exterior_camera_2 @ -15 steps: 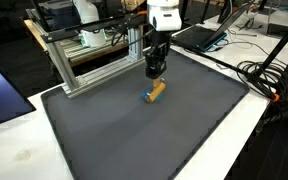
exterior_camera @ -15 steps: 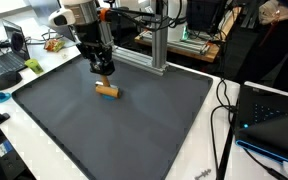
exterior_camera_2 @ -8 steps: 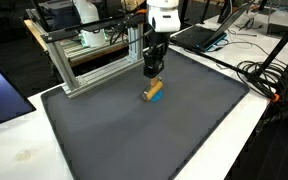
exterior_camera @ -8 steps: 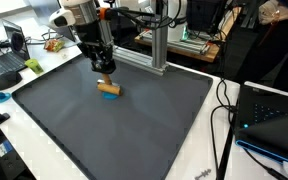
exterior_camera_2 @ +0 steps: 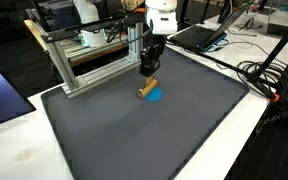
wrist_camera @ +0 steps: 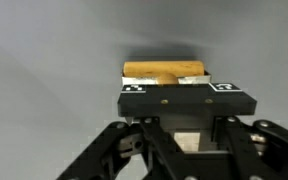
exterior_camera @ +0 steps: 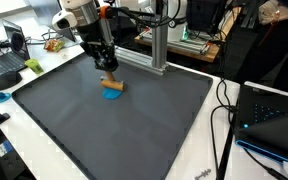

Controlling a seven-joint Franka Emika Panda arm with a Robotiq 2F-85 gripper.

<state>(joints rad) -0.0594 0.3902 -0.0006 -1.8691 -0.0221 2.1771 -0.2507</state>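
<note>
My gripper (exterior_camera: 108, 76) (exterior_camera_2: 146, 78) is low over the dark grey mat (exterior_camera: 134, 130) (exterior_camera_2: 134, 140), near its far edge. It is shut on a small wooden tool (exterior_camera: 112, 84) (exterior_camera_2: 145, 89) and holds it just above a flat blue piece (exterior_camera: 112, 95) (exterior_camera_2: 156, 96) lying on the mat. In the wrist view the wooden tool (wrist_camera: 164, 70) shows just past the gripper's black body. The fingertips themselves are hidden there.
An aluminium frame (exterior_camera: 156, 45) (exterior_camera_2: 84, 60) stands at the mat's far edge, close behind the gripper. Laptops (exterior_camera: 9, 55) (exterior_camera_2: 199, 35) and cables (exterior_camera: 224, 110) (exterior_camera_2: 259, 75) lie on the white table round the mat.
The gripper has kept hold of the wooden tool and shifted it slightly. The blue piece that was mostly under the tool now lies exposed on the mat.
</note>
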